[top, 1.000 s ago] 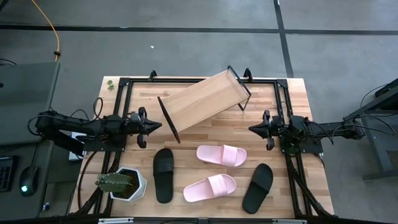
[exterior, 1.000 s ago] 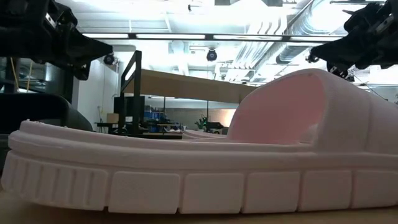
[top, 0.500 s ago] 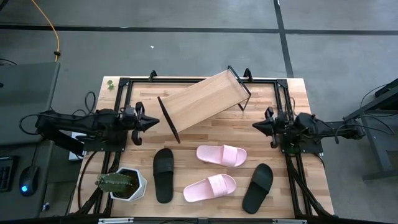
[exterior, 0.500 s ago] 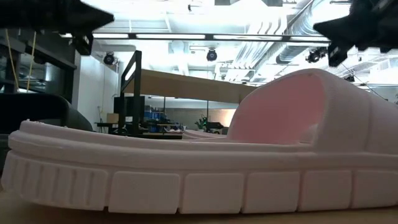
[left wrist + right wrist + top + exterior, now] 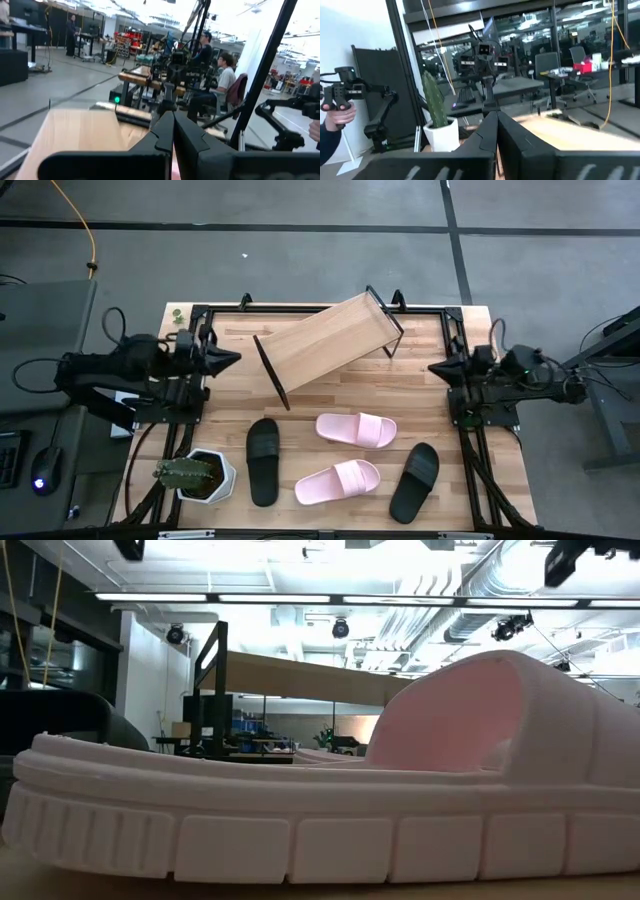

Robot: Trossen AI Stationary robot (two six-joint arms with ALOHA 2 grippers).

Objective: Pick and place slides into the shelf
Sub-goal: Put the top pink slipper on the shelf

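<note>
While all four slides lie loose at the bench's near half, the upper pink slide (image 5: 356, 428) sits centrally, long axis running three to nine o'clock, just below the tilted shelf (image 5: 326, 341). From the right hand (image 5: 437, 367) it lies toward eight o'clock; from the left hand (image 5: 232, 358), toward four. Both hands are clenched empty, arms drawn back at the bench's sides.

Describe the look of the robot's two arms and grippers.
Both arms are dark, near-black jointed links with black cables looping beside them. The left gripper and right gripper each end in two black, angular fingers tapering to a point. Pale slanted stripes mark the right gripper.
</note>
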